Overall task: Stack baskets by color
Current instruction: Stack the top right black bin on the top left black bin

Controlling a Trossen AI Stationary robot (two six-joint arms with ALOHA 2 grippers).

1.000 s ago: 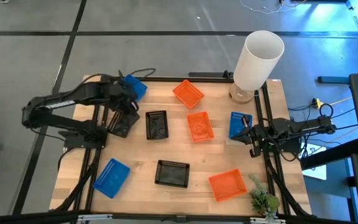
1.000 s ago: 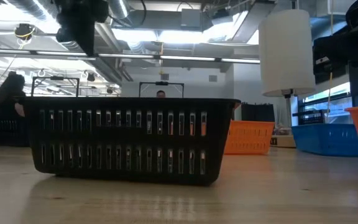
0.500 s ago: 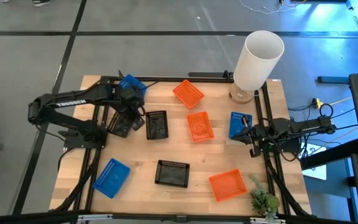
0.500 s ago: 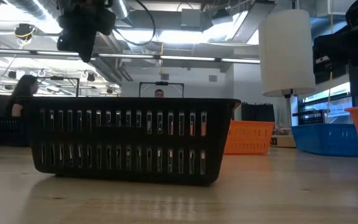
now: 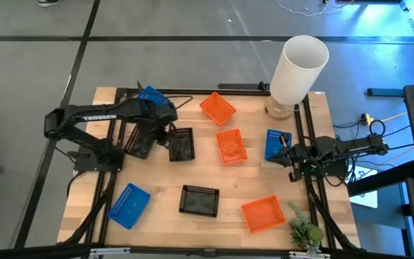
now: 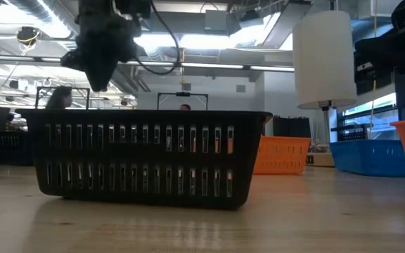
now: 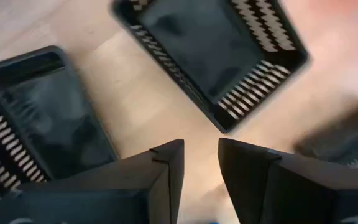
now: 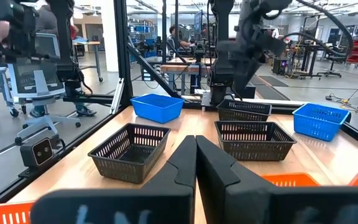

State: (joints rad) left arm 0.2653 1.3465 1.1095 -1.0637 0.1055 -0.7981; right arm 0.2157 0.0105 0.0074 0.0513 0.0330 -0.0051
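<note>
High view: left hand (image 5: 169, 129) hovers between two black baskets, one (image 5: 182, 144) just right of it, long axis running front-to-back, the other (image 5: 136, 142) just left under the arm. Low view: third black basket (image 6: 143, 158) sits on the surface, arm above it. Left wrist view: fingers (image 7: 166, 168) spread, nothing pinched. Right wrist view: right hand (image 8: 196, 163) pressed together, parked at the right edge, farther off.

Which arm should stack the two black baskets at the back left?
Left. Its pincer hangs open right between those black baskets. The right pincer sits shut by the far blue basket.
</note>
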